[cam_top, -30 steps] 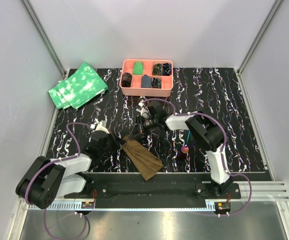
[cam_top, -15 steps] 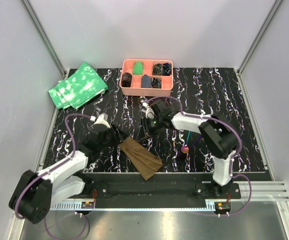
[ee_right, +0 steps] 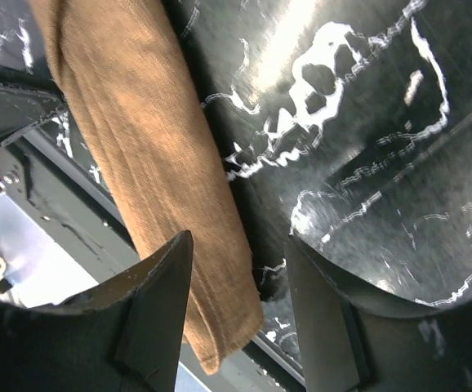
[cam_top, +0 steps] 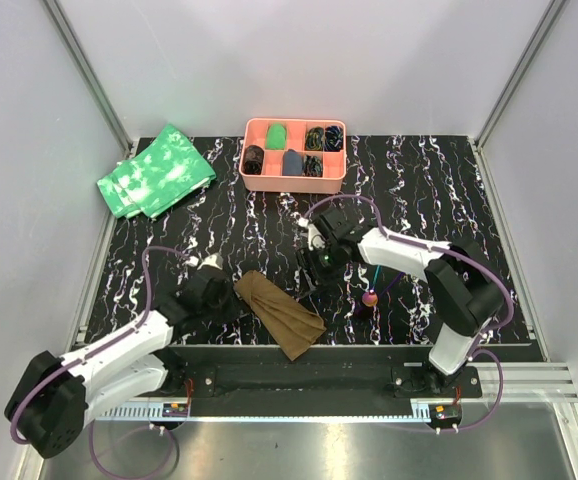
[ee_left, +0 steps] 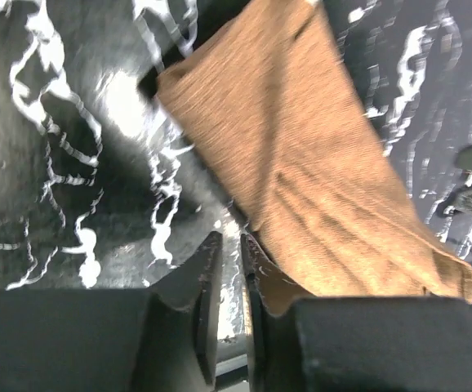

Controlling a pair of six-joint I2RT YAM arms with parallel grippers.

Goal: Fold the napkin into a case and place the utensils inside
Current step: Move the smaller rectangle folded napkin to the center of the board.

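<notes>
The napkin [cam_top: 281, 315] lies as a narrow brown folded strip, the case, slanting toward the table's front edge. My left gripper [cam_top: 224, 297] sits just left of the strip's far end. In the left wrist view its fingers [ee_left: 229, 245] stand a narrow slit apart with only table between them, and the napkin [ee_left: 301, 163] lies to their right. My right gripper [cam_top: 311, 272] hovers just right of the strip. It is half open [ee_right: 240, 245] and empty, with the napkin [ee_right: 146, 147] below its left finger. The utensils [cam_top: 372, 288] lie right of it: teal and purple stems, one pink-red rounded end.
A pink compartment tray [cam_top: 291, 183] stands at the back centre with small dark and green items in it. Green white-mottled cloths [cam_top: 156, 170] lie at the back left. The black base rail [cam_top: 299, 375] runs along the table's front edge, close to the napkin's near end.
Both grippers have come off the napkin's far end. The left one drew back toward the near left, opening and then narrowing. The right one opened and moved right. The napkin now lies flat.
</notes>
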